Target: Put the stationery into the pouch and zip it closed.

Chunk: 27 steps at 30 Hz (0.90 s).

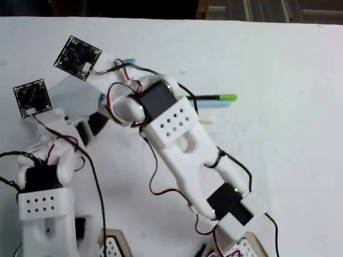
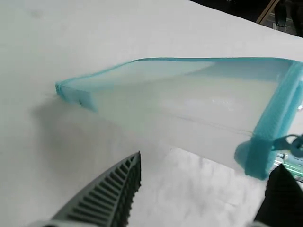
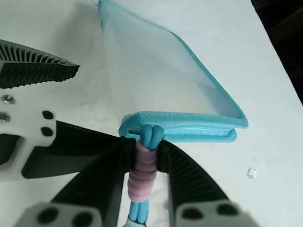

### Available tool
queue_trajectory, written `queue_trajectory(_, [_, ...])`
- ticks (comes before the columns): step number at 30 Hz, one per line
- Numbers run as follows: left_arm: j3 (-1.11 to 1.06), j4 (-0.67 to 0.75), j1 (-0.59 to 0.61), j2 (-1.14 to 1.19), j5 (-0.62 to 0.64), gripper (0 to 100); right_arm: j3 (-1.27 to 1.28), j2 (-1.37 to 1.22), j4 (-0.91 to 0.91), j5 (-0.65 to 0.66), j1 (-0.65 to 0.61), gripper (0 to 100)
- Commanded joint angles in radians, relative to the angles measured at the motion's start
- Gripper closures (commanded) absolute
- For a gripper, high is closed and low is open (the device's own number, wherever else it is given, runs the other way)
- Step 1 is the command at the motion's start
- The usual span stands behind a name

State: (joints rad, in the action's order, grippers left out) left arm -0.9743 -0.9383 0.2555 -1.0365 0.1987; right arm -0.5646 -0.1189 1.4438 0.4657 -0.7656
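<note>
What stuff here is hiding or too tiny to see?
High view: the see-through pouch with teal edging is mostly covered by the arms' wrist cameras.
High view: the green-capped black pen loses one end behind an arm.
Left wrist view: the pouch's zip end is cut off by the edge.
Right wrist view: a white speck is too small to name.

Robotics lab bench, white table (image 1: 289,160), exposed wiring (image 1: 98,187)

The clear pouch (image 3: 156,71) has turquoise edging, its zip pull (image 3: 143,175) is pink and blue.
</note>
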Motion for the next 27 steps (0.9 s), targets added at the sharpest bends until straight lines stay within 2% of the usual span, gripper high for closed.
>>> queue_trajectory(1, [0.048,-0.003,0.022,-0.004,0.006,60,-0.037,0.058,0.002,-0.006,-0.007,98.1])
queue_trajectory(7, [0.048,-0.003,0.065,-0.004,0.005,61,-0.035,0.056,0.015,-0.005,-0.007,98.1])
queue_trajectory(17, [0.044,0.017,0.065,-0.004,-0.038,70,-0.040,0.059,0.030,-0.002,-0.010,98.1])
queue_trajectory(27, [0.038,0.080,0.067,0.004,-0.219,96,-0.040,0.079,0.030,0.000,-0.010,98.1])
